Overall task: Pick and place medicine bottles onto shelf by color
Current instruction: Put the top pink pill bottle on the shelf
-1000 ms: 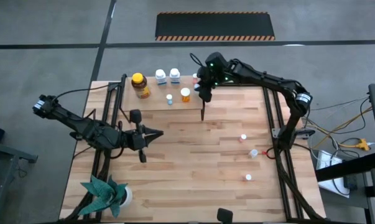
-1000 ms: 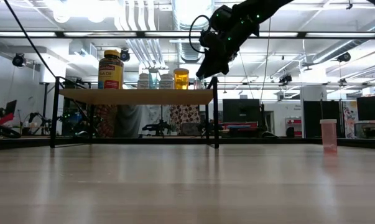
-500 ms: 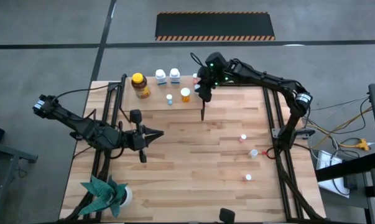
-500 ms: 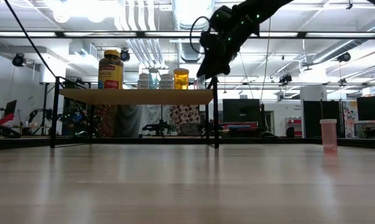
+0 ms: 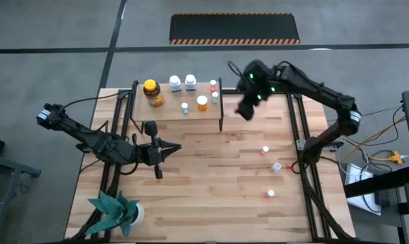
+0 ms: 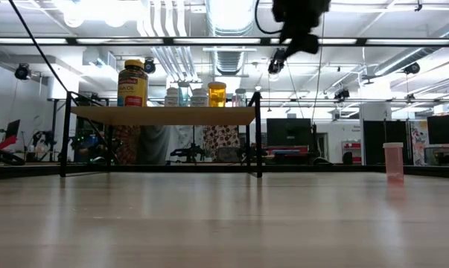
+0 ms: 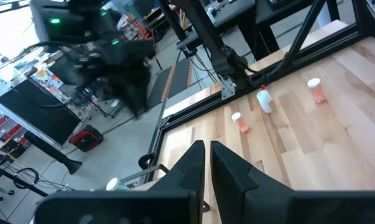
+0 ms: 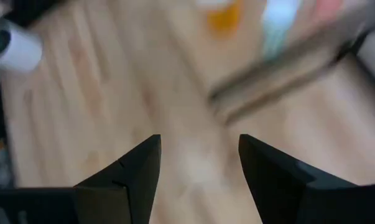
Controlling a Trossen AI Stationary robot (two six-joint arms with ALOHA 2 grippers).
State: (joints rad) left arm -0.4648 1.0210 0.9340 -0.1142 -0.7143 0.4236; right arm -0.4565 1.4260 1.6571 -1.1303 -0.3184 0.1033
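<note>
High view is showing the small light-wood shelf on black legs (image 5: 165, 113) sitting at the table's far edge, carrying the amber jar with yellow lid (image 5: 152, 93) plus smaller bottles, while the right gripper (image 5: 245, 111) is hanging just beside it, fingers spread and empty, and the left gripper (image 5: 169, 147) is resting pinched closed mid-table.

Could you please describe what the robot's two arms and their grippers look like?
Both arms are dark, slim and jointed, with black cables running along them. The right arm's wrist carries small green lights just behind the right gripper. The left gripper has two flat, dark, tapered fingers, and the right gripper's fingers look the same in its own wrist view.
</note>
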